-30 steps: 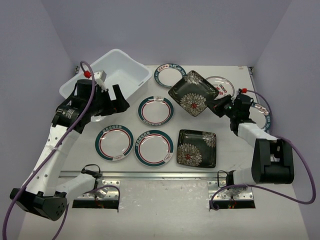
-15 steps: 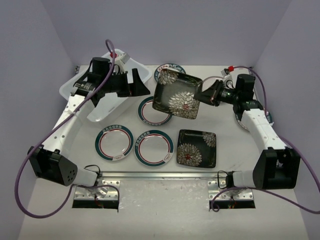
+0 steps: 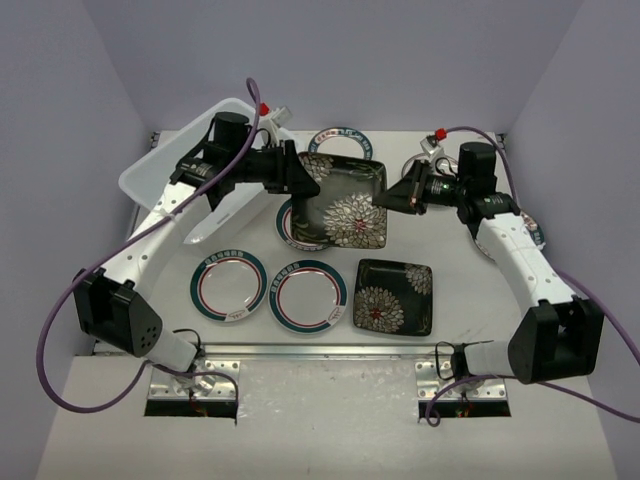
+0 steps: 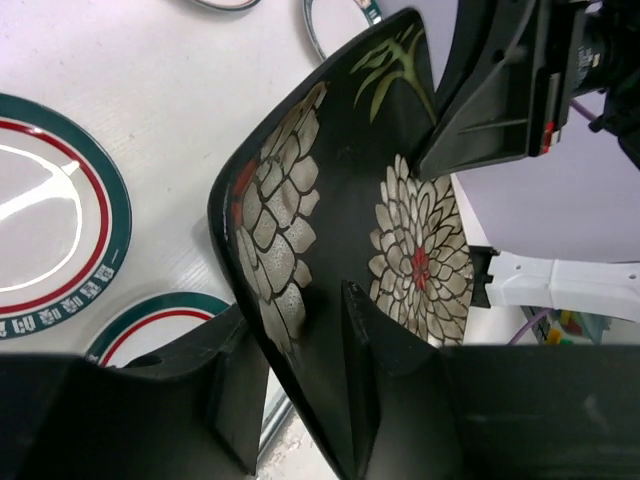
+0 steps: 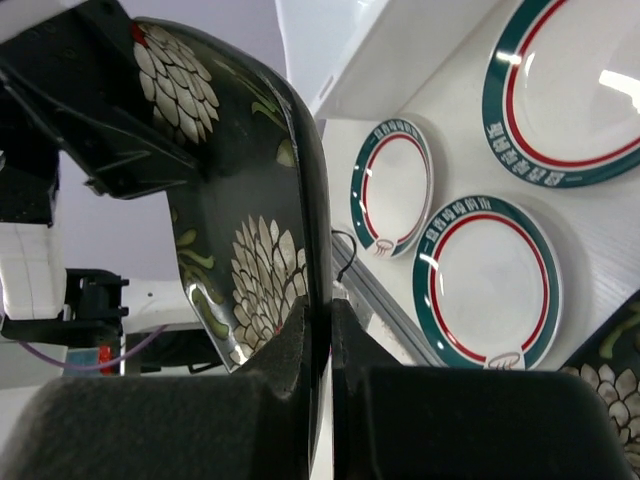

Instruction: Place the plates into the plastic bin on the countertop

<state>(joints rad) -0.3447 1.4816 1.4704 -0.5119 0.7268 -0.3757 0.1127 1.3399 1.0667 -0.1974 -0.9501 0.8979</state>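
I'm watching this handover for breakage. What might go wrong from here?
1. The left gripper and right gripper both pinch the black plate by opposite rims in mid-air; if they pull differently, it may twist or slip.
2. It hangs over a round plate, so a drop could chip both.
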